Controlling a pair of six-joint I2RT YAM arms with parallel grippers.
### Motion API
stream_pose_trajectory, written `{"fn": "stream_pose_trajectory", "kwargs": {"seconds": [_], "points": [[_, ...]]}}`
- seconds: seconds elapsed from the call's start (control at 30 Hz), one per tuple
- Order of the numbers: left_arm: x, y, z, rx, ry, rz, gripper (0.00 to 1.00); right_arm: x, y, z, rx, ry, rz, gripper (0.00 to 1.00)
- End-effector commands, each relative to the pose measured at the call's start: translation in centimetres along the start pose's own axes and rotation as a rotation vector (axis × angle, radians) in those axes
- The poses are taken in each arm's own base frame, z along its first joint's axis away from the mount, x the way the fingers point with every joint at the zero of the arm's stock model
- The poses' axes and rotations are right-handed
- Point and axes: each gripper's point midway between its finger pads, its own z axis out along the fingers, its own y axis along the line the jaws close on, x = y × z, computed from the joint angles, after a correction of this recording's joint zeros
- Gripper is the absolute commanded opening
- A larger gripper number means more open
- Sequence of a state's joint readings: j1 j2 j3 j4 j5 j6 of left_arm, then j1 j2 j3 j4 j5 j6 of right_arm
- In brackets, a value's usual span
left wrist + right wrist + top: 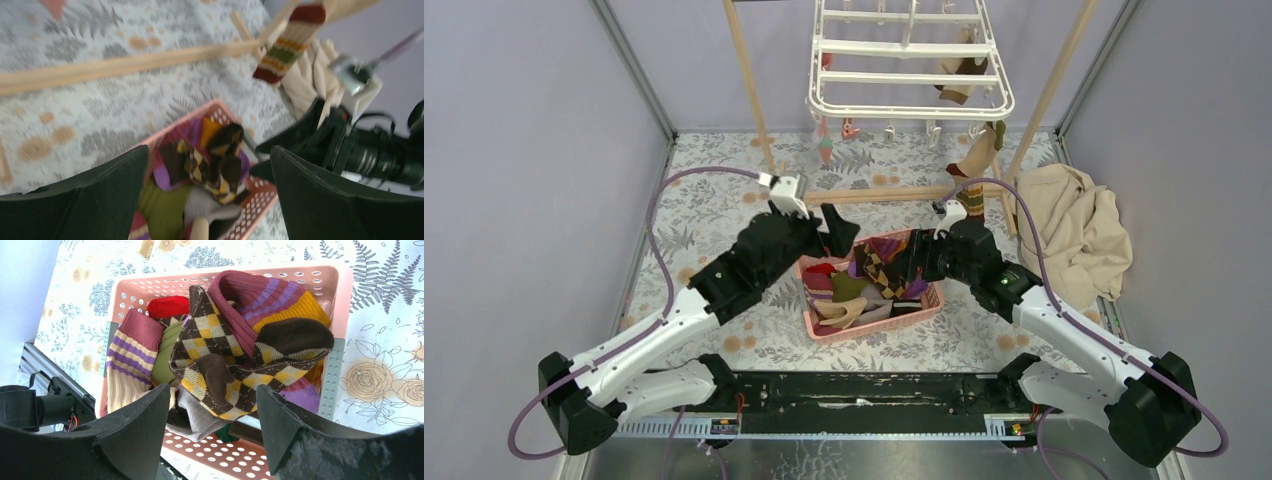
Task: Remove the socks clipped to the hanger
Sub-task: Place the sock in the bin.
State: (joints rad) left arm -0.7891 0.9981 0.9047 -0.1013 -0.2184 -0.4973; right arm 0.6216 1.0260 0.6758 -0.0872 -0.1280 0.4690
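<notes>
The surface (724, 200) carries a floral print in grey, blue and orange. A wooden rail frame (879, 193) stands over its far half, with one rail lying across the surface.

The hanger (910, 48), a white plastic rack with crossbars and dangling clips, hangs inside the frame above the far edge. A brown-tan sock (959, 78) is clipped on its right side. A striped sock (287, 42) in red, green and orange bands hangs below its near right corner, the toe close to the surface.

A crumpled beige cloth (1074, 235) lies against the right edge.

A pink perforated basket (874, 322) sits toward the near edge, midway between the left and right edges. It holds a pile of socks (864, 275). A brown-yellow argyle sock (220, 365) lies on top, over purple-striped, red, green and grey ones.

The left gripper (210, 200) is over the basket's far left corner, released, with nothing between its fingers. The right gripper (212, 430) is over the basket's right side, also released and empty.
</notes>
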Motion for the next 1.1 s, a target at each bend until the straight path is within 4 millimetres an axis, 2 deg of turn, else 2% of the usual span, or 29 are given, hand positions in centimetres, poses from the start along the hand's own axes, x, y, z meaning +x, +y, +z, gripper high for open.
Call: {"fn": "stream_pose_trajectory", "kwargs": {"seconds": [0.0,0.2,0.5,0.6,0.7,0.9,1.07], "points": [[5.0,0.0,-0.8,-0.065,0.117,0.000,0.99,-1.4,0.7,-0.5,-0.005,-0.033,-0.035,0.71],[10.6,0.2,-0.7,-0.131,0.213,0.017,0.99,-1.7,0.9,-0.6,-0.010,-0.034,-0.043,0.71],[18.9,4.1,0.8,-0.278,0.375,0.023,0.99,-0.7,1.0,-0.6,-0.024,0.000,-0.036,0.70],[20.8,5.0,1.4,-0.293,0.414,0.015,0.99,-0.1,0.7,-0.6,-0.026,0.009,-0.032,0.70],[21.1,5.9,1.9,-0.313,0.429,0.011,0.99,0.8,0.4,-0.2,-0.027,0.030,-0.028,0.70],[18.1,5.5,2.0,-0.303,0.369,0.047,0.99,1.9,-0.7,0.7,0.013,0.081,-0.040,0.70],[17.4,6.3,2.5,-0.310,0.377,0.066,0.99,3.0,-2.1,0.8,0.067,0.101,-0.041,0.68]]}}
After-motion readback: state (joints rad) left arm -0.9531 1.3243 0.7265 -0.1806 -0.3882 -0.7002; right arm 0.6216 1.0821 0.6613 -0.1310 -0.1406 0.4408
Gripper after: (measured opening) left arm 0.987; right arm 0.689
